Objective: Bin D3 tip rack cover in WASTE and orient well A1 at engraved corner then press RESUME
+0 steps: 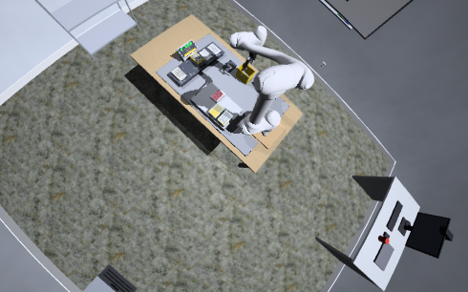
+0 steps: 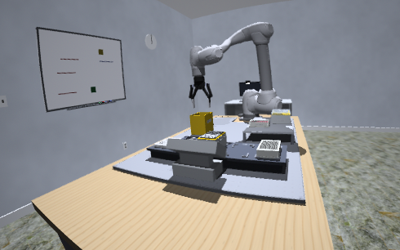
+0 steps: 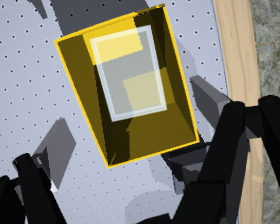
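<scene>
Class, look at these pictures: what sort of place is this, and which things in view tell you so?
Most likely a laboratory automation room. A white robot arm stands on a wooden table beside a grey deck holding well plates and a tip rack. A whiteboard hangs on the wall, and a yellow bin sits under the open pincer.

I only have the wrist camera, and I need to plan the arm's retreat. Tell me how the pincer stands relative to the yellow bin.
Observer: In the exterior view, the pincer hangs above the yellow bin, with a visible gap between them.
Operator: Report whether it carries anything.
Observer: Nothing. The exterior view shows its fingers spread with only air between them.
Operator: Say how the bin stands.
Observer: It stands upright on the grey deck, well apart from the yellow-rimmed labware.
</scene>
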### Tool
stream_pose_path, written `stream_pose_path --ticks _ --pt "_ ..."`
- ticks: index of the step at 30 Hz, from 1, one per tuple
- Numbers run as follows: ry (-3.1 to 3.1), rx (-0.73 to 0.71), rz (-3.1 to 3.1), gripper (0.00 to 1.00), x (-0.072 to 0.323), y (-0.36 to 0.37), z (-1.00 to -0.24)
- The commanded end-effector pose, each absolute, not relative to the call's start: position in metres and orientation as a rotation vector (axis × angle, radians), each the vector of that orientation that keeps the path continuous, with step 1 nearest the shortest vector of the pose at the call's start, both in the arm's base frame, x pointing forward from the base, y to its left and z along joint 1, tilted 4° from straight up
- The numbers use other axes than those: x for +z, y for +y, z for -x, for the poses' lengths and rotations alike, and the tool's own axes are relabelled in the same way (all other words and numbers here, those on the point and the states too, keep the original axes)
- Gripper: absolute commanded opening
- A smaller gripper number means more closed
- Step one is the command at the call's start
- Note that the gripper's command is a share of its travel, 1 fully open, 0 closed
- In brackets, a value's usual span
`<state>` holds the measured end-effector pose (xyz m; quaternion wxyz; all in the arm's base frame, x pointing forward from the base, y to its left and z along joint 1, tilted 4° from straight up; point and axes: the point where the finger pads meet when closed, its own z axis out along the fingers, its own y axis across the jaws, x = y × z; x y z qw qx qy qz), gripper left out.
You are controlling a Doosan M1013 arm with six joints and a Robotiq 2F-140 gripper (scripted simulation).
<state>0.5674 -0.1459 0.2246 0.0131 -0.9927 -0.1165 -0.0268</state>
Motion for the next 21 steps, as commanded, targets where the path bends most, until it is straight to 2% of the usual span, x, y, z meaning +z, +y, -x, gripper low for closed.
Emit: stream_pose_path --ticks 1,21 --pt "-0.360 -0.096 3.093 0.77 0.233 -0.144 -0.570" --pt "-0.360 -0.096 3.093 0.77 0.263 -0.145 -0.568"
